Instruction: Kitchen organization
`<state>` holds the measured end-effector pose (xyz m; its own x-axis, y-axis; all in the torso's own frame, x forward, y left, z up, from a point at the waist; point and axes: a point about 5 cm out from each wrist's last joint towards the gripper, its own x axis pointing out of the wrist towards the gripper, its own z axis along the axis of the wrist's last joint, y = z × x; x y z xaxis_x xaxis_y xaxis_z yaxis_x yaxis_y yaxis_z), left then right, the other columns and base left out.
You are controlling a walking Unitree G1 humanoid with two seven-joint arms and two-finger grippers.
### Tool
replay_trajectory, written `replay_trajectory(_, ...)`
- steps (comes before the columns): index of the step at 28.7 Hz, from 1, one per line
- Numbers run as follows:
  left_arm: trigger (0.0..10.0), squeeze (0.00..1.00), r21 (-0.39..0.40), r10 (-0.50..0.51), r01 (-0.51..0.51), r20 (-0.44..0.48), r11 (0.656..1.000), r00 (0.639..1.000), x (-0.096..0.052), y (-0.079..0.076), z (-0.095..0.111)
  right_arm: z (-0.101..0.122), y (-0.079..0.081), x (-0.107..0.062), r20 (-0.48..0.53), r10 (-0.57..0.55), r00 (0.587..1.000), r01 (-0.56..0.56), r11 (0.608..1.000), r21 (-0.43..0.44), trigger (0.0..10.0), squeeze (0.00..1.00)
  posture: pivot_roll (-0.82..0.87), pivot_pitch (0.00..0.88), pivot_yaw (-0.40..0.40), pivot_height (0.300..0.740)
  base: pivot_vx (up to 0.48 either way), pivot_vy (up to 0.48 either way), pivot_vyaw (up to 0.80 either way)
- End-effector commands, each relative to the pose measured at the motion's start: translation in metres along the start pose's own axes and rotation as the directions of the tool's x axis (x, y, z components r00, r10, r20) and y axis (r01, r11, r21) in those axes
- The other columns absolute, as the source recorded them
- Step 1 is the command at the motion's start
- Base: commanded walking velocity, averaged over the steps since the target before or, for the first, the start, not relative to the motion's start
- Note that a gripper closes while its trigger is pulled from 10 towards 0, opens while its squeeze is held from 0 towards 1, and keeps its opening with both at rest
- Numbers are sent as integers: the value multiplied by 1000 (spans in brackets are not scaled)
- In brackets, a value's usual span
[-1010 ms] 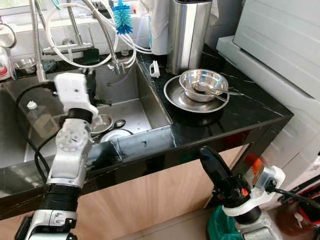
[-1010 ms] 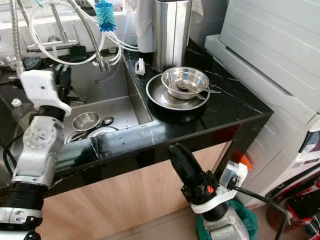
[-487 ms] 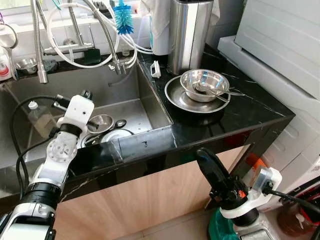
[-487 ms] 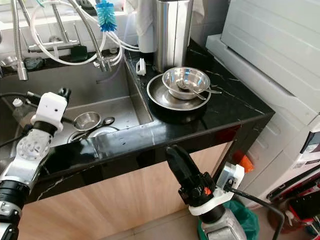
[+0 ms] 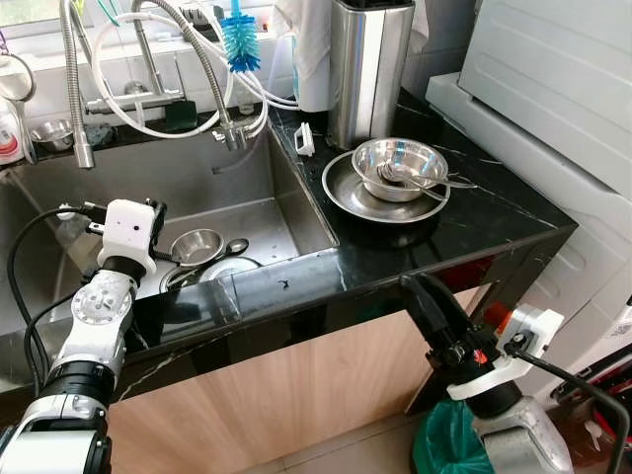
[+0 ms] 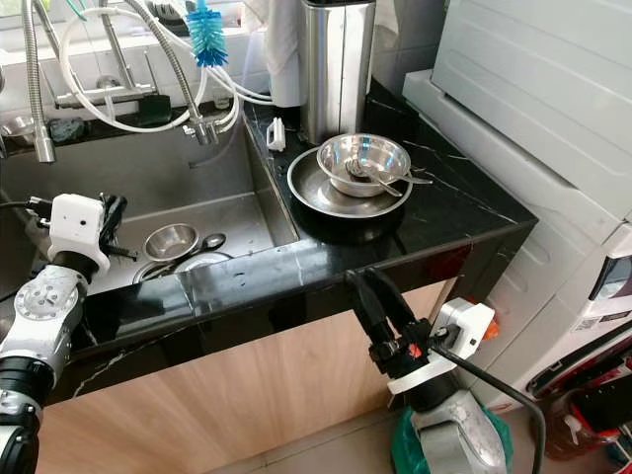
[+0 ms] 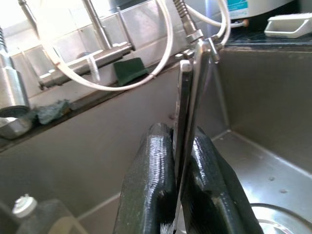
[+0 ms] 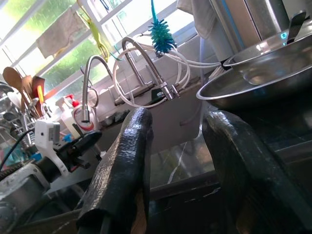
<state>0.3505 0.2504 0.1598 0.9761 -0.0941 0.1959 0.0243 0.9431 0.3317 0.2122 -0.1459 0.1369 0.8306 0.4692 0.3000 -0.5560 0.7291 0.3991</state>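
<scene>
My left gripper (image 7: 181, 195) is over the front left of the steel sink (image 5: 296, 197), shut on a thin flat metal utensil (image 7: 187, 107) that stands up between its fingers. A small steel bowl (image 5: 197, 245), a spoon (image 5: 235, 244) and a plate (image 5: 233, 267) lie on the sink floor just to its right. On the black counter (image 5: 494, 222), a steel bowl (image 5: 400, 163) with a fork inside rests on a steel plate (image 5: 351, 202). My right gripper (image 5: 427, 296) is open, low in front of the counter's front edge.
Faucets and hoses (image 5: 212, 89) arch over the sink, with a blue brush (image 5: 238, 44) behind. A tall steel canister (image 5: 370, 64) stands behind the plate. A white appliance (image 5: 553, 89) borders the counter's right. A clear bottle (image 5: 64, 215) sits in the sink's left.
My left arm has dropped and moved left, from above the sink's middle to its front left. The right gripper has moved a little toward the counter edge.
</scene>
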Motion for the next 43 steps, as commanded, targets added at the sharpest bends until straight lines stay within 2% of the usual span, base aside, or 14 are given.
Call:
replay_trajectory(1, 10000, 0, -34, -3, 3, -13, 999, 1000, -5, 2, -5, -3, 1, -1, -11, -13, 1000, 12, 1000, -19, 10000, 0, -13, 28, 42, 740, 0, 0, 0)
replay_trajectory(7, 10000, 0, -42, -35, 35, 7, 998, 999, -18, -7, -11, -8, -3, -5, -29, -97, 995, 94, 991, -99, 10000, 0, -17, 6, 47, 740, 0, 0, 0)
replay_trajectory(9, 10000, 0, -55, -41, 43, 27, 998, 999, -24, -16, -11, -6, -10, -5, -6, -175, 985, 172, 971, -163, 10000, 0, -23, 0, 44, 740, 0, 0, 0)
replay_trajectory(10, 10000, 0, -75, -29, 31, 34, 997, 999, -28, -21, -13, -1, -19, -4, 30, -252, 967, 253, 944, -211, 10000, 0, -25, 0, 40, 740, 0, 0, 0)
replay_trajectory(12, 10000, 0, -76, -27, 29, 32, 997, 999, -29, -21, -13, -1, -20, -4, 32, -259, 965, 260, 941, -218, 10000, 0, -25, 0, 40, 740, 0, 0, 0)
replay_trajectory(14, 10000, 0, -108, -4, 7, 28, 994, 1000, -28, -21, -14, 0, -22, -4, 22, -257, 966, 253, 928, -273, 10000, 0, -22, 0, 35, 740, 0, 0, 0)
replay_trajectory(20, 10000, 0, -154, 22, -17, 27, 988, 999, -25, -21, -10, -2, -21, -2, 17, -254, 967, 249, 928, -278, 10000, 0, -17, 0, 38, 740, 0, 0, 0)
replay_trajectory(23, 10000, 0, -203, 74, -61, 55, 977, 996, -20, -13, 3, -5, -19, 0, 26, -261, 965, 258, 923, -285, 10000, 0, -19, 0, 42, 740, 0, 0, 0)
replay_trajectory(28, 10000, 0, -226, 114, -85, 119, 970, 986, -17, 0, 25, -7, -19, 0, 24, -262, 965, 257, 920, -296, 10000, 0, -20, 0, 45, 740, 0, 0, 0)
replay_trajectory(31, 10000, 0, -216, 98, -66, 140, 974, 985, -21, 1, 33, -6, -20, 0, 32, -271, 962, 268, 916, -299, 10000, 0, -19, 1, 45, 740, 0, 0, 0)
replay_trajectory(32, 10000, 0, -189, 69, -41, 142, 981, 988, -25, -1, 33, -6, -20, -1, 33, -271, 962, 269, 915, -301, 10000, 0, -21, 3, 45, 740, 0, 0, 0)
replay_trajectory(35, 10000, 0, -175, 52, -27, 141, 984, 989, -27, -3, 32, -6, -20, -1, 33, -272, 962, 269, 914, -303, 10000, 0, -20, 6, 44, 740, 0, 0, 0)
replay_trajectory(38, 10000, 0, -117, 38, -22, 135, 993, 990, -33, 3, 34, -5, -21, -2, 37, -278, 960, 275, 910, -310, 10000, 0, -20, 7, 45, 740, 0, 0, 0)
replay_trajectory(43, 10000, 0, -114, 46, -29, 141, 993, 989, -35, 8, 39, -5, -22, -2, 35, -279, 960, 276, 908, -315, 10000, 0, -19, 8, 43, 740, 0, 0, 0)
